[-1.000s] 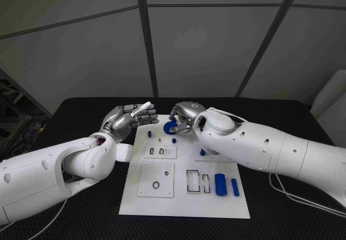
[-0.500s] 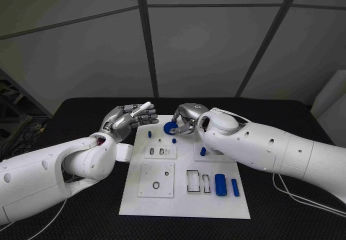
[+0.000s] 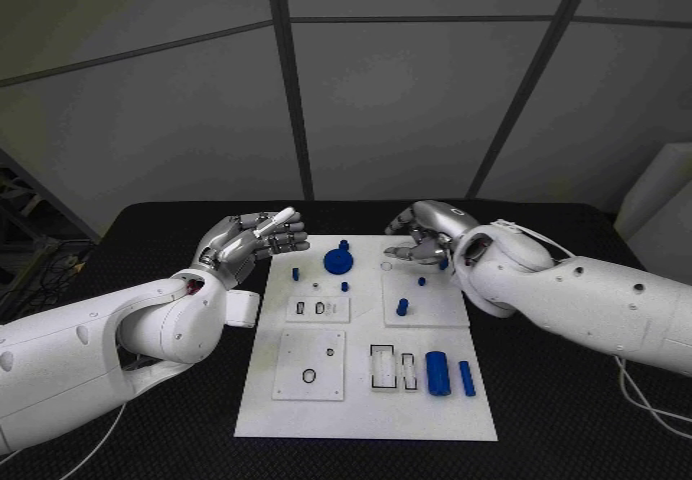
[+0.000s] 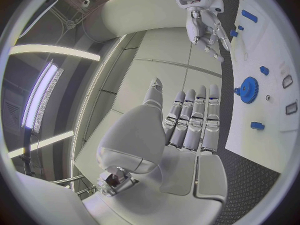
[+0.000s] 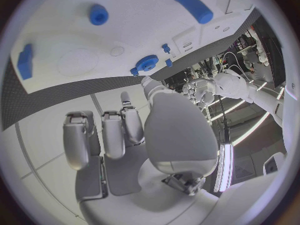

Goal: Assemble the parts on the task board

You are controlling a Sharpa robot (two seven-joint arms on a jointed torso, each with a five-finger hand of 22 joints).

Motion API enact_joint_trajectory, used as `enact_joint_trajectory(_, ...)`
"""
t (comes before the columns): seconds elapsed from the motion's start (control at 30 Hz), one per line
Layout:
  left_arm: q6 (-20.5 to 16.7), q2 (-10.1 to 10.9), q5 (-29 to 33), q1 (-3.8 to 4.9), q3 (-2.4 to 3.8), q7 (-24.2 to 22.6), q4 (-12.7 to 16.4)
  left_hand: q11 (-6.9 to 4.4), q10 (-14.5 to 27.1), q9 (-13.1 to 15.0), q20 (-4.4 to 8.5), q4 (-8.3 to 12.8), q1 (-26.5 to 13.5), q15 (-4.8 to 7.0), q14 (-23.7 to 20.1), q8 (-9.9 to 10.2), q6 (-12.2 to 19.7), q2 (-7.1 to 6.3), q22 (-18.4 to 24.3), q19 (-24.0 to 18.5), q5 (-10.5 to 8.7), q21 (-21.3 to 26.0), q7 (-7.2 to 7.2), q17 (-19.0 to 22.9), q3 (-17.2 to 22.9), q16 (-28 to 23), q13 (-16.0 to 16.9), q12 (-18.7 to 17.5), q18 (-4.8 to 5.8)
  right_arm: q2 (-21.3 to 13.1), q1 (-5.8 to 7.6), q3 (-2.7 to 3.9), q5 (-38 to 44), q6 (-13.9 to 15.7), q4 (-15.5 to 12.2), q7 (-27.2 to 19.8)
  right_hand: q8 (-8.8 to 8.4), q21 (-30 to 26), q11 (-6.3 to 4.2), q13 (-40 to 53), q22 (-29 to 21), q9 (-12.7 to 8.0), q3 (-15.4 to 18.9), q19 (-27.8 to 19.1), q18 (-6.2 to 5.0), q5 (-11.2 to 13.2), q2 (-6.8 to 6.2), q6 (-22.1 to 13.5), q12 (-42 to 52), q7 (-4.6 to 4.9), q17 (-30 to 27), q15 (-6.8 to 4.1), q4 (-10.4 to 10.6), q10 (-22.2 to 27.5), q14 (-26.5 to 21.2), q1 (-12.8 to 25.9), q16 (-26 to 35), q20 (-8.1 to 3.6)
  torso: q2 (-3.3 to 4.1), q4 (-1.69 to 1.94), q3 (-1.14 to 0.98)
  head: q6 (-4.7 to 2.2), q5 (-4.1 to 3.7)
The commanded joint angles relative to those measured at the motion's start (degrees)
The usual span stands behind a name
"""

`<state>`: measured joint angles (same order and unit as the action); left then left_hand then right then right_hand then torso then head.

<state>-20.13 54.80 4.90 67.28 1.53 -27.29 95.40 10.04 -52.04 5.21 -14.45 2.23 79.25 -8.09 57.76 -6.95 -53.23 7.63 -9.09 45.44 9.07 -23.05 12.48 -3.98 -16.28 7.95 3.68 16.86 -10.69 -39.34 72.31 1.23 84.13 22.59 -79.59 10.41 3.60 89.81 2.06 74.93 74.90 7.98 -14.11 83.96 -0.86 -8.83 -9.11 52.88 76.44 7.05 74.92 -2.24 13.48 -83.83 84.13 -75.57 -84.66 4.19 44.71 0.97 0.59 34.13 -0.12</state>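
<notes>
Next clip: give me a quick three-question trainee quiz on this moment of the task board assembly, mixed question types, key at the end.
1. True or false: the right hand holds the blue gear.
2. Where does the blue gear sit? A) on the black table beside the board; B) at the far end of the task board, between the two hands; C) in the left hand.
3. Fill in: the two blue cylinders lie side by side near the board's near ____ corner.

Key:
1. False; the gear sits on the board, apart from the hand.
2. B.
3. Right.
</notes>
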Motion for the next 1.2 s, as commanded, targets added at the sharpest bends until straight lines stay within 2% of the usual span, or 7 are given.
enact_joint_trajectory(0.03,0.5,0.1,-0.4,0.09,0.06,-0.4,-0.2,0.13,-0.3,-0.1,-0.02,0.3,-0.4,-0.35,0.0,0.3,-0.2,0.19,0.1,0.3,-0.19,-0.1,0.17,0.1,0.0,-0.3,-0.1,-0.2,0.34,-3.8,0.11,-0.02,-11.4,1.9,-1.0,-12.2,0.17,0.2,0.08,4.5,15.1,-0.2,-0.3,6.0,0.86,0.4,-0.36,0.6,-0.5,0.0,4.2,0.14,-1.5,0.1,3.4,-1.9,0.2,0.15,-0.38,-0.78,-0.16,-0.1,0.02)
enact_joint_trajectory(0.37,0.6,-0.4,-0.4,0.07,0.04,-0.4,-0.9,0.13,-0.3,-0.1,-0.02,0.3,-0.4,-0.35,0.0,0.3,-0.3,0.21,0.1,0.3,-0.19,-0.1,0.16,0.1,0.0,-0.3,-0.1,-0.2,0.34,-9.9,-0.84,-0.07,-16.6,-0.6,1.6,-17.0,0.17,0.2,-0.01,4.2,15.1,-0.5,-0.2,6.0,0.86,0.4,-1.42,1.1,-0.9,-0.06,4.0,0.09,-3.4,0.3,3.4,-4.1,0.4,0.11,-0.54,-1.49,-0.93,-0.25,-0.9)
enact_joint_trajectory(0.4,0.7,-0.4,-0.4,0.06,0.04,-0.4,-0.9,0.13,-0.3,-0.1,-0.02,0.3,-0.4,-0.35,0.0,0.3,-0.3,0.21,0.1,0.3,-0.19,-0.1,0.16,0.1,0.0,-0.3,-0.1,-0.2,0.34,-10.0,-1.0,-0.07,-16.9,-0.9,2.0,-17.0,0.17,0.2,-0.01,4.2,15.1,-0.5,-0.2,6.0,0.86,0.4,-1.42,1.1,-0.9,-0.06,4.0,0.09,-3.4,0.3,3.4,-4.1,0.4,0.11,-0.52,-1.39,-0.83,-0.3,-1.08)
enact_joint_trajectory(0.43,0.7,-0.5,-0.4,0.06,0.04,-0.4,-1.0,0.13,-0.3,-0.1,-0.02,0.3,-0.4,-0.35,0.0,0.3,-0.3,0.21,0.1,0.3,-0.19,-0.1,0.16,0.1,0.0,-0.3,-0.1,-0.2,0.34,-10.2,-1.21,-0.07,-17.4,-1.3,2.6,-17.0,0.17,0.2,-0.01,4.2,15.1,-0.5,-0.2,6.0,0.86,0.4,-1.43,1.1,-0.9,-0.06,4.0,0.09,-3.4,0.3,3.4,-4.1,0.4,0.11,-0.51,-1.45,-0.9,-0.37,-1.21)
enact_joint_trajectory(0.63,0.7,-0.8,-0.4,0.04,0.03,-0.3,-1.3,0.13,-0.3,-0.1,-0.02,0.3,-0.4,-0.35,0.0,0.3,-0.3,0.21,0.1,0.3,-0.19,-0.1,0.16,0.1,0.0,-0.3,-0.1,-0.2,0.34,-10.3,-2.41,-0.07,-18.7,-3.5,4.5,-16.4,0.1,0.2,0.0,4.0,15.1,-0.6,-0.2,6.0,0.86,0.3,-1.4,0.9,-1.2,-0.04,4.1,0.09,-3.5,0.4,3.4,-4.2,0.3,0.11,-0.45,-1.11,-0.71,-0.18,-1.81)
enact_joint_trajectory(0.83,0.7,-1.0,-0.4,0.02,0.02,-0.3,-1.7,0.13,-0.4,-0.1,-0.02,0.3,-0.4,-0.35,0.0,0.3,-0.3,0.25,0.1,0.3,-0.19,-0.1,0.14,0.1,0.0,-0.3,-0.1,-0.2,0.34,-10.0,-3.19,-0.07,-18.5,-5.2,5.8,-16.0,0.07,0.2,0.01,4.1,15.1,-0.6,-0.2,6.0,0.86,0.4,-1.41,0.9,-1.2,-0.03,4.2,0.09,-3.5,0.4,3.4,-4.2,0.3,0.11,-0.5,-1.18,-0.72,0.56,-1.39)
enact_joint_trajectory(1.2,0.7,-1.1,-0.4,0.0,0.02,-0.3,-1.9,0.13,-0.4,-0.1,-0.02,0.3,-0.4,-0.35,0.0,0.3,-0.3,0.25,0.1,0.3,-0.19,-0.1,0.14,0.1,0.0,-0.3,-0.1,-0.2,0.34,-8.9,-3.64,-0.07,-17.8,-4.9,6.9,-15.6,0.06,0.2,0.03,4.2,15.1,-0.6,-0.1,6.0,0.86,0.4,-1.32,0.9,-1.0,-0.02,4.3,0.1,-3.4,0.3,3.5,-4.1,0.2,0.1,-0.52,-1.12,-0.63,0.66,-1.46)
